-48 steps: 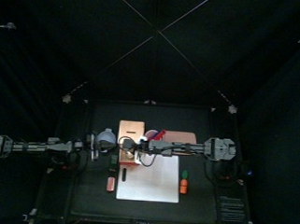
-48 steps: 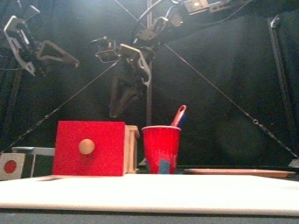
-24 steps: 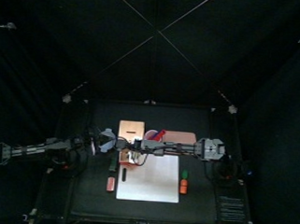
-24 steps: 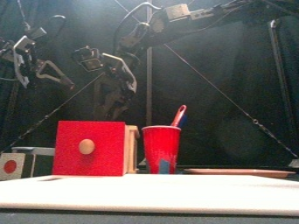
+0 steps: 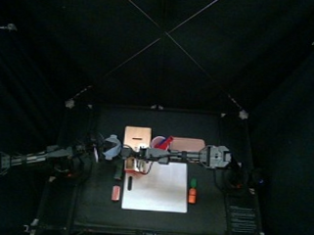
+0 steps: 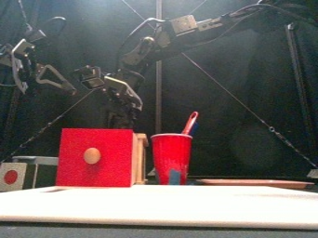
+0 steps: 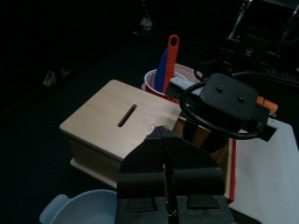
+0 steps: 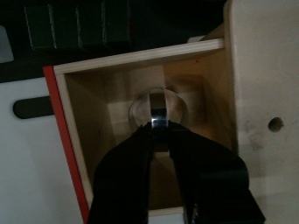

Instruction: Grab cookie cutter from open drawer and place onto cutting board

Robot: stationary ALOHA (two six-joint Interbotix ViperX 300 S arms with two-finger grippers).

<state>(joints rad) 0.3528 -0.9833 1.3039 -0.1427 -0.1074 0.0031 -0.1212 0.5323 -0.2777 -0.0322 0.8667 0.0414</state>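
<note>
The drawer (image 8: 107,131) of the small wooden box (image 5: 137,138) stands pulled out, its red front (image 6: 97,156) facing the table's front. A small pale round cookie cutter (image 8: 156,103) lies on the drawer's floor. My right gripper (image 8: 158,128) reaches down into the drawer, its jaws on either side of the cookie cutter's strap handle. The white cutting board (image 5: 160,186) lies flat just in front of the box. My left gripper (image 7: 170,140) hangs shut beside the box (image 7: 122,122) on its left, holding nothing.
A red cup (image 6: 172,158) with a blue and a red stick stands right of the box. Orange pieces (image 5: 195,195) lie at the board's edges. A pale blue bowl (image 7: 73,210) sits near the left arm. A red disc (image 6: 10,175) is at far left.
The right arm has come down behind the box into the drawer and its jaws have opened around the cookie cutter's handle. The left arm has drawn back a little to the left.
</note>
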